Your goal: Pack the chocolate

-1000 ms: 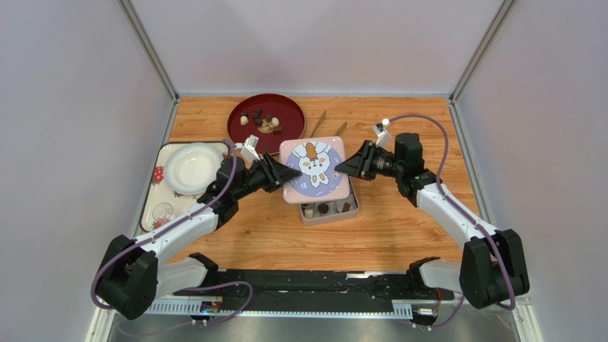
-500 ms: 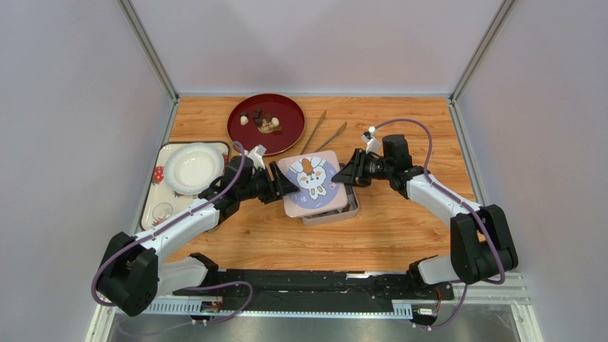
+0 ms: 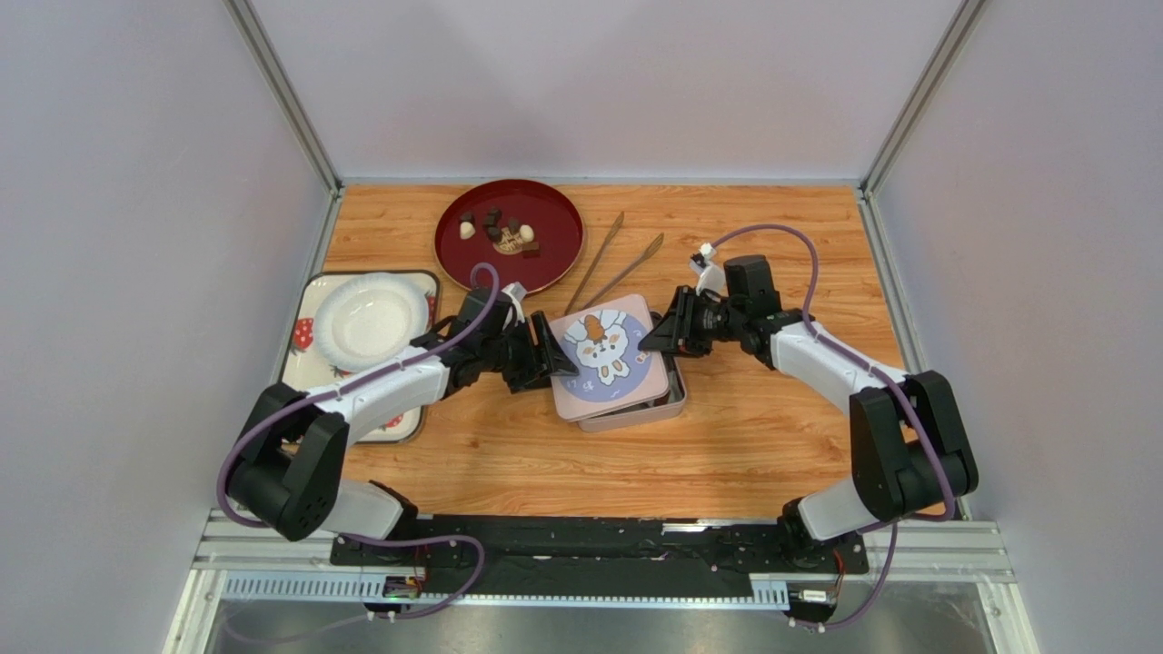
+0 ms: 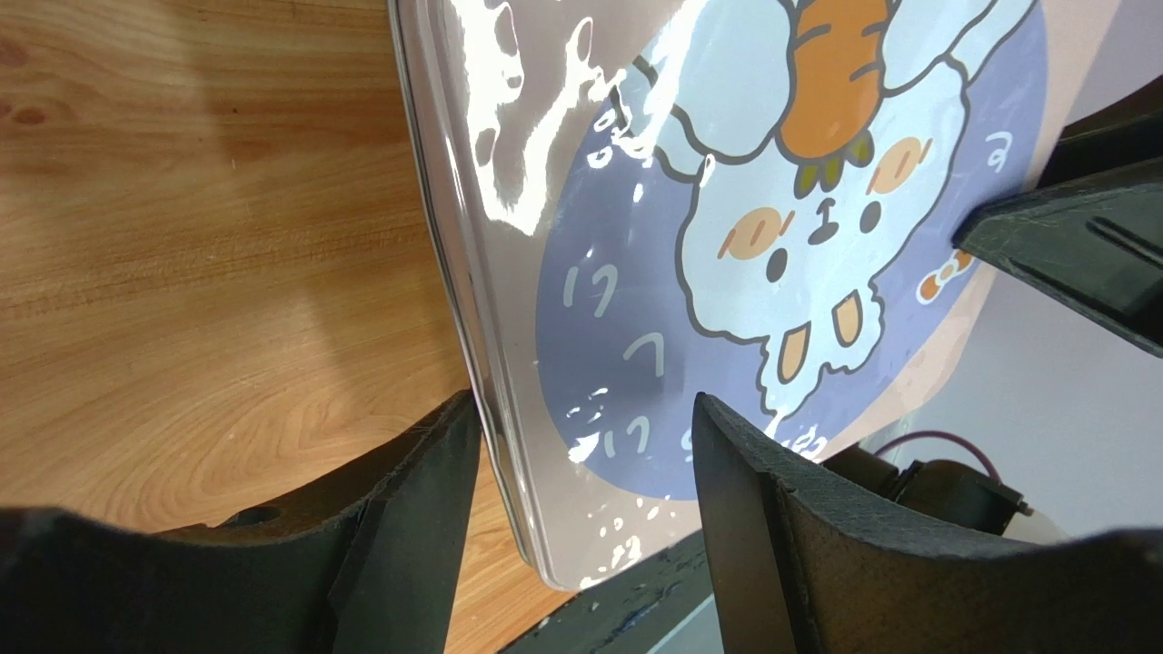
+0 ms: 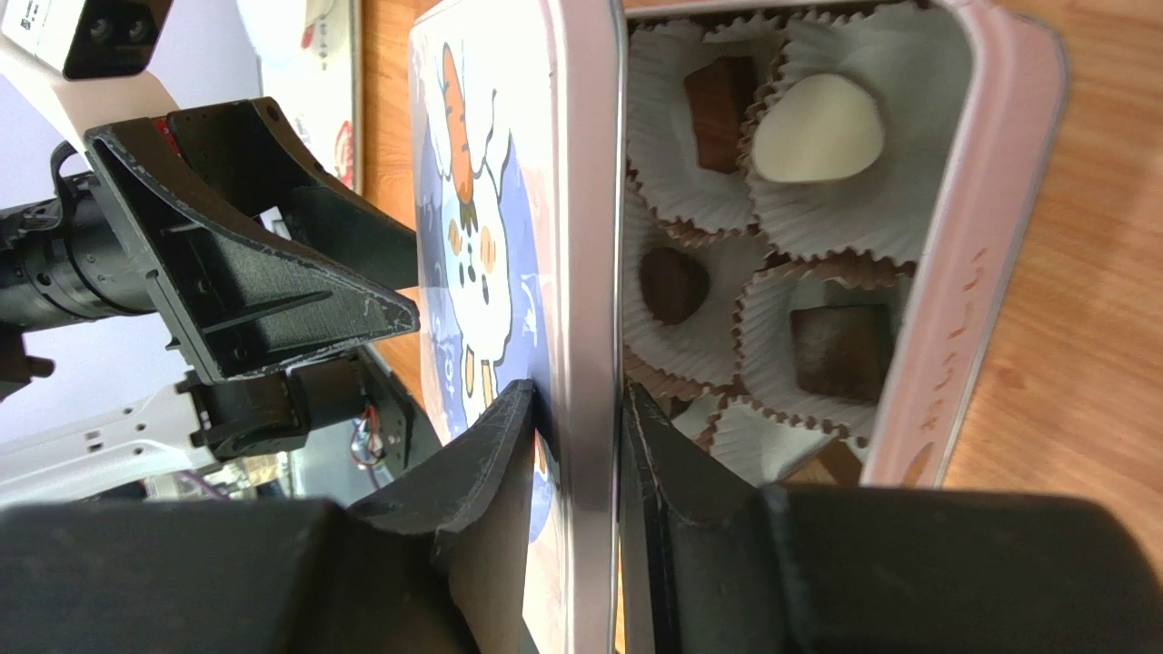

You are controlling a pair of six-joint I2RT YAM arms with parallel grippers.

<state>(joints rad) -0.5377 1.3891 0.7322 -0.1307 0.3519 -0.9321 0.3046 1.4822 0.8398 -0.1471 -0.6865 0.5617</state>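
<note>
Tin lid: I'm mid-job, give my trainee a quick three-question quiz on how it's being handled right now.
1. True or false: the right gripper is clamped on the edge of the lid.
2. The left gripper is: A) shut on the lid, B) open astride the lid's edge, C) shut on nothing.
3. In the right wrist view, how many cream-white chocolate pieces show in the tin?
Key: 1 true; 2 B; 3 one.

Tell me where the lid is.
In the top view the lid is mid-table over the tin, between the left gripper and the right gripper, which pinches its right edge.
</note>
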